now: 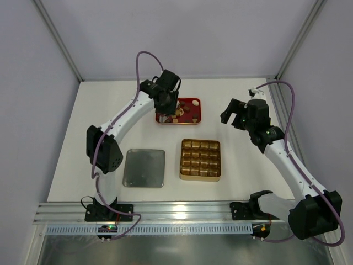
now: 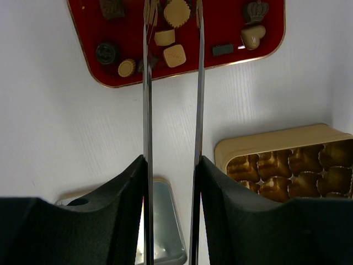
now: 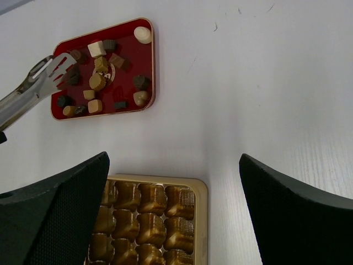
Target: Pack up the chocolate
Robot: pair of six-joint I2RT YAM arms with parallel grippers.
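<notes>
The left jaws are half closed on the tongs point(image 2: 146, 110), whose tips hang over the chocolate point(image 2: 175, 55) in the red tray point(image 2: 220, 25), top centre of the overhead view. The right jaws gape wide, holding nothing. I'd straddle one piece squarely and squeeze gently so it doesn't pop out, then carry it to the gold tray point(image 1: 200, 178).

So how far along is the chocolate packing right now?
Done: nothing packed yet; the gold tray compartments look empty. In hand: the left gripper holds tongs with their tips among the chocolates in the red tray; whether one is pinched is unclear. The right gripper hangs open. Left: moving every piece across.
</notes>
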